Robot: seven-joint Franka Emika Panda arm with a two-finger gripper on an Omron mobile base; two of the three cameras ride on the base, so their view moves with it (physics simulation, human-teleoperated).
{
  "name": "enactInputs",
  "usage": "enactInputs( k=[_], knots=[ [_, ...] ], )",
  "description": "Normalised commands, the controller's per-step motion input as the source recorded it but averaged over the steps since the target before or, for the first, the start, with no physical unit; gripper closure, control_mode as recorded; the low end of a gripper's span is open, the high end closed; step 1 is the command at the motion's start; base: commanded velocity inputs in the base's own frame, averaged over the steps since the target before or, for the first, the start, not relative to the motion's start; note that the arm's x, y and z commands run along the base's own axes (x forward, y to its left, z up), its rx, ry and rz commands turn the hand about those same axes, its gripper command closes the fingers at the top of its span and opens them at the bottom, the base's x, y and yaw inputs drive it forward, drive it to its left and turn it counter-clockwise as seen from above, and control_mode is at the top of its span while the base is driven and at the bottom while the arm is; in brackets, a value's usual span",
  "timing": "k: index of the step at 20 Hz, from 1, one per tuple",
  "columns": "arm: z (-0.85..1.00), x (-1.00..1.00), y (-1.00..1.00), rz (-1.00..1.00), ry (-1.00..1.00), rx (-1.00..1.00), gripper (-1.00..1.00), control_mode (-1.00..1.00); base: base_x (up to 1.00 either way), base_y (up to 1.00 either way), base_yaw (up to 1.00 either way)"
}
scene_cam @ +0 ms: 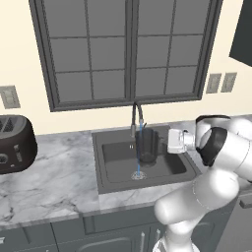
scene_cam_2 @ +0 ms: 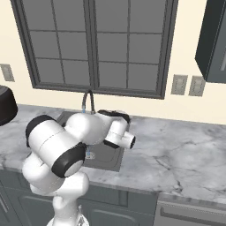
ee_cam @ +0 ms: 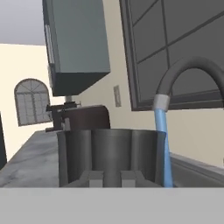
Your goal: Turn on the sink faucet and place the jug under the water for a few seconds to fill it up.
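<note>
White shell of the arm (scene_cam: 216,162) bulks across the near side of both base views; in the right base view it hides most of the sink (scene_cam_2: 108,154) and the jug altogether. From the left base view the white hand reaches leftward over the basin, and the gripper (scene_cam: 158,143) meets the right side of the jug (scene_cam: 146,146), its fingertips lost against the dark body. The jaws are clenched, apparently on the jug's side or handle, though the exact contact is too small and dark to make out.

The jug hangs upright above the sink (scene_cam: 113,165), over the drain, just in front of the sink faucet (scene_cam: 137,116). The water (scene_cam: 140,147) drops as a thin blue line from the spout; in the left base view it seems to pass down through the smoky body and shows again below the jug at the drain. In the hand view the jug (ee_cam: 111,153) sits close, its base cut off, and the water (ee_cam: 163,144) runs along its right edge; whether it falls inside the rim or just beside it cannot be told. The faucet's (ee_cam: 192,72) arc is cut off at the right edge there.

Farther left on the marble counter (scene_cam: 59,172) stands a dark toaster (scene_cam: 15,143), partly cropped. Behind everything is the window (scene_cam: 130,49).
</note>
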Motion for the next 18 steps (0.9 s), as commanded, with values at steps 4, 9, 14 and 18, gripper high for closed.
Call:
enactInputs(
  k=[4,9,14,18],
  knots=[
    [0.00,0.00,0.00,0.00,-0.12,0.09,1.00,-1.00,0.00,0.00,0.00],
    [0.00,0.02,0.00,0.00,-0.10,0.04,1.00,-1.00,0.00,0.00,0.00],
    [0.00,0.01,0.00,0.00,-0.01,0.00,1.00,-1.00,0.00,0.00,0.00],
    [0.00,0.01,0.00,-0.01,0.00,0.00,1.00,-1.00,0.00,0.00,0.00]
  ],
)
